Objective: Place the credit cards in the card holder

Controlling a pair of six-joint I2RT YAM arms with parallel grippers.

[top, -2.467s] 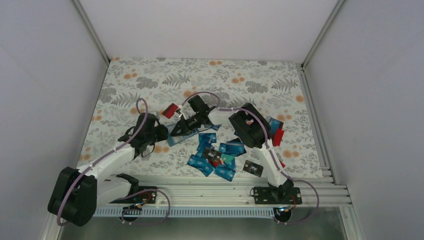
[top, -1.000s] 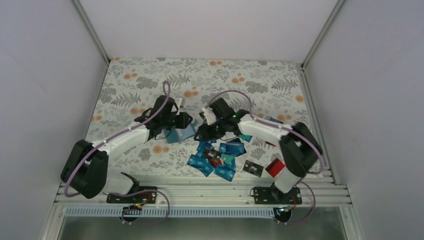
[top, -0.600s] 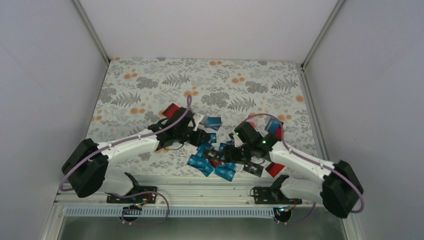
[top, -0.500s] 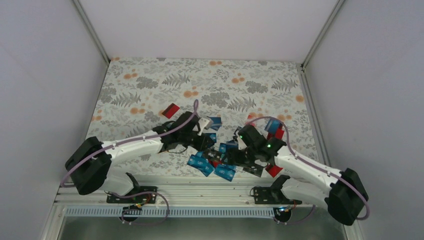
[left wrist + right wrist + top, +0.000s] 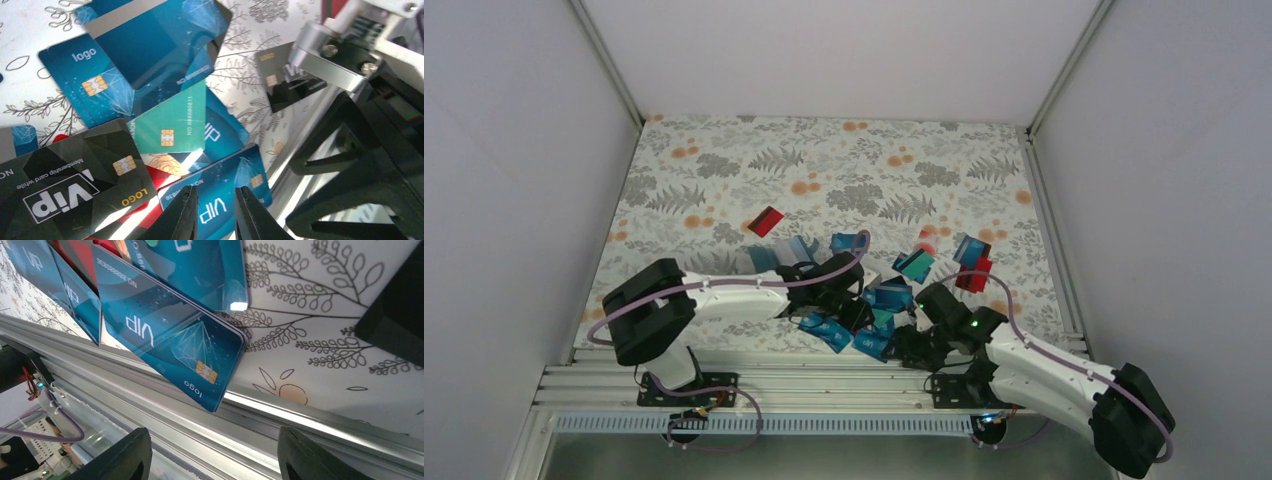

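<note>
Top view, table: floral-patterned cover, with an aluminium rail along the near edge.
Top view, credit cards: most lie in an overlapping heap near the rail, between the two hands. A red card lies apart, farther back on the left. A few blue, teal and red ones are scattered behind the heap to the right.
Top view, card holder: on the table just beyond the left forearm, behind and left of the heap (too small here to tell whether it lies open).
Top view, left hand: low over the left part of the heap.
Top view, right hand: at the heap's near right edge, beside the rail.
Left wrist, left hand: fingers nearly pressed together, with a narrow gap and nothing in it, above a blue VIP card. I cannot tell whether they touch it.
Left wrist, neighbours: a black VIP card to the left and a teal card beyond the fingertips.
Right wrist, right hand: fingers spread wide and empty, above the rail.
Right wrist, cards: an overhanging blue card pokes one corner past the table edge, over the rail.
</note>
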